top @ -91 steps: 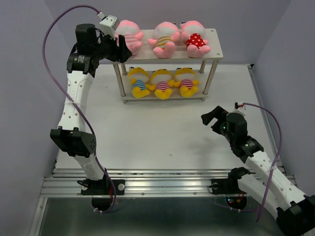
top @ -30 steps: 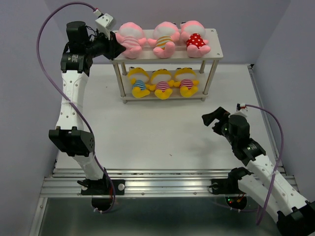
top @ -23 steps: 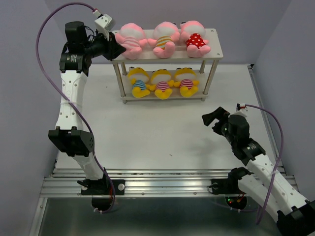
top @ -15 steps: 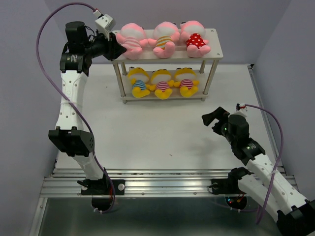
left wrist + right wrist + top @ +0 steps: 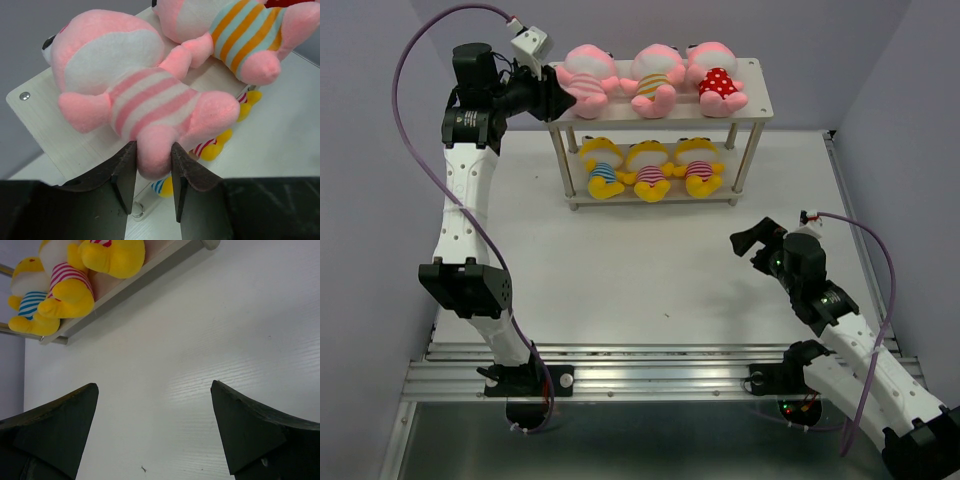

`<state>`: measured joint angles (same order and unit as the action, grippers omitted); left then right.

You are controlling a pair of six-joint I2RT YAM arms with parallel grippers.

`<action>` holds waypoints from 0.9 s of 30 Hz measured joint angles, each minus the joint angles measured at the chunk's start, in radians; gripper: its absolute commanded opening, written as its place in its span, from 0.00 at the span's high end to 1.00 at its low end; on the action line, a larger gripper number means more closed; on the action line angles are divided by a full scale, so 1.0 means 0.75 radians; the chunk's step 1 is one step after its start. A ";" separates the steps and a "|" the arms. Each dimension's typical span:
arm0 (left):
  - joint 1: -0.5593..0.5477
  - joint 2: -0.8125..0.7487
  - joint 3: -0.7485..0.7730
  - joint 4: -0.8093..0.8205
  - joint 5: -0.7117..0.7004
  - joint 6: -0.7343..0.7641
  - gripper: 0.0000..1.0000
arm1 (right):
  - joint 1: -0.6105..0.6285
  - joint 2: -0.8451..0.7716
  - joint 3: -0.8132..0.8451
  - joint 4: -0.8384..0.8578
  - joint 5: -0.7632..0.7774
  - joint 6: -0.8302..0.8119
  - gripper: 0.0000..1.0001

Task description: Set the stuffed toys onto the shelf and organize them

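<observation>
Table (image 5: 650, 270): a flat, matt white surface with a faint grain is seen under everything.
Shelf (image 5: 758, 85): two off-white rectangular boards on thin metal legs are set at the table's 12 o'clock, with the long axis running 9 to 3.
Stuffed toys (image 5: 650, 168): six soft, round-headed plush dolls are laid in two rows, three pink on the upper board and three yellow on the lower. Their heads are turned to 12 and their feet to 6.
Pink striped toy (image 5: 145, 100): it is placed at the upper board's 9 o'clock end, one foot overhanging the edge.
Left gripper (image 5: 153, 152): its dark fingers (image 5: 125, 170) are pressed against both sides of that foot. Whether the foot is pinched or loosened cannot be told.
Right gripper (image 5: 752, 243): it is spread wide and empty, held over bare table at 4 o'clock.
Views: the contact at the foot is shown best by the left wrist view. The full rows are shown only from the top.
</observation>
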<state>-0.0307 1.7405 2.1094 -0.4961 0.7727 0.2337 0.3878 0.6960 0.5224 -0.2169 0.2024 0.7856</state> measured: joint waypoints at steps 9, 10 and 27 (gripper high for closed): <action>0.001 -0.006 -0.013 0.028 0.001 -0.011 0.38 | 0.000 -0.003 0.000 0.000 0.000 0.000 0.00; 0.001 -0.010 -0.023 0.041 0.003 -0.015 0.37 | 0.000 -0.003 0.000 0.000 -0.001 0.000 0.00; 0.000 -0.391 -0.164 0.181 -0.312 -0.323 0.01 | 0.000 -0.061 0.001 -0.028 0.009 -0.007 0.00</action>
<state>-0.0307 1.4471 1.9865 -0.3603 0.5385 -0.0090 0.3878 0.6502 0.5228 -0.2382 0.2092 0.7807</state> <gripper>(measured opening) 0.986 0.998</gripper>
